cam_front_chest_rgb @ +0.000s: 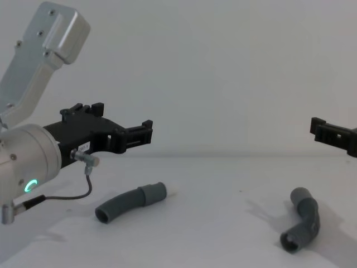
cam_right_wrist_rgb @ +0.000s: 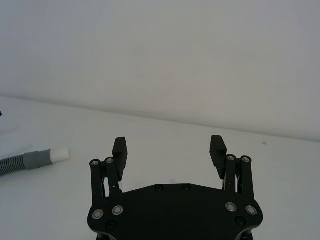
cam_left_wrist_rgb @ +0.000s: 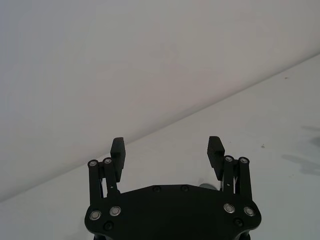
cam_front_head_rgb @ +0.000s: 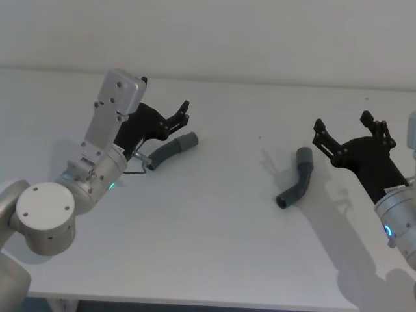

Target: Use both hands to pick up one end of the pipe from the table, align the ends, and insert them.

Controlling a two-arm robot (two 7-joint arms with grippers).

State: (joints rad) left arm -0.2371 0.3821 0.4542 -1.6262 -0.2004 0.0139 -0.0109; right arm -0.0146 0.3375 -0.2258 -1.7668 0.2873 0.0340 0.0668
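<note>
Dark grey and ribbed, the left hose piece (cam_front_head_rgb: 170,148) lies on the white desk (cam_front_head_rgb: 214,260) in the head view, the left gripper (cam_front_head_rgb: 184,112) hovering over it. The right hose piece (cam_front_head_rgb: 298,185) lies well apart from it, the right gripper (cam_front_head_rgb: 342,121) beyond that. Wrist views: both jaws gape wide, empty. Chest view: neither piece is lifted, so grasping, aligning and inserting the cuffs (cam_front_chest_rgb: 153,193) all remain, I'd say.
</note>
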